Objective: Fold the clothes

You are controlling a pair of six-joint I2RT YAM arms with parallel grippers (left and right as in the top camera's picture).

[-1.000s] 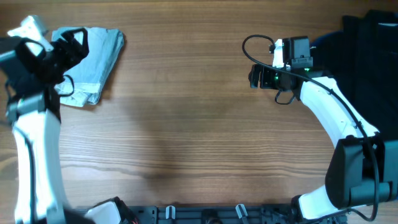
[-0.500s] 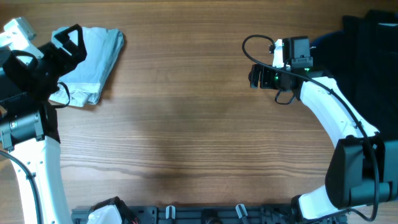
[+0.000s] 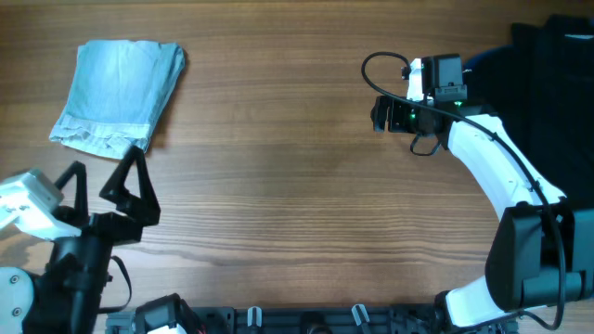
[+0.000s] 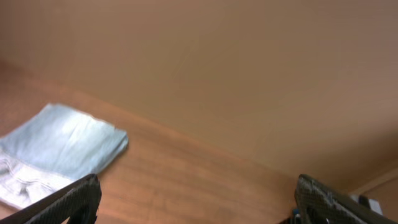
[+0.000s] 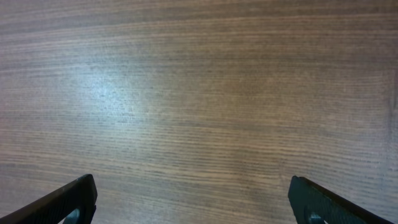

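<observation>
Overhead: denim shorts lie in the far left corner of the surface, folded into a compact, slightly tapered packet. They are light blue and faded, with stacked layers showing along the right edge and a paler, rumpled hem band at the near end. Left hand sits near the front edge, well apart from the shorts, fingers spread wide and holding nothing. Right hand hangs over bare wood right of centre, also well apart; its opening is hard to read from this angle. A dark garment pile fills the right edge, untouched. Left wrist: picture blurred; the shorts appear low left, beyond the wide-set fingers, nothing between them. Right wrist: only wood grain under fingers set far apart, so that hand is empty too. Judgement: the fold looks essentially complete, and the step in hand is clearing away from it. To do that well, keep both hands high and off the packet so no layer catches; if tidying is wanted, the loose hem end is the place, pressed flat from above, not dragged.
</observation>
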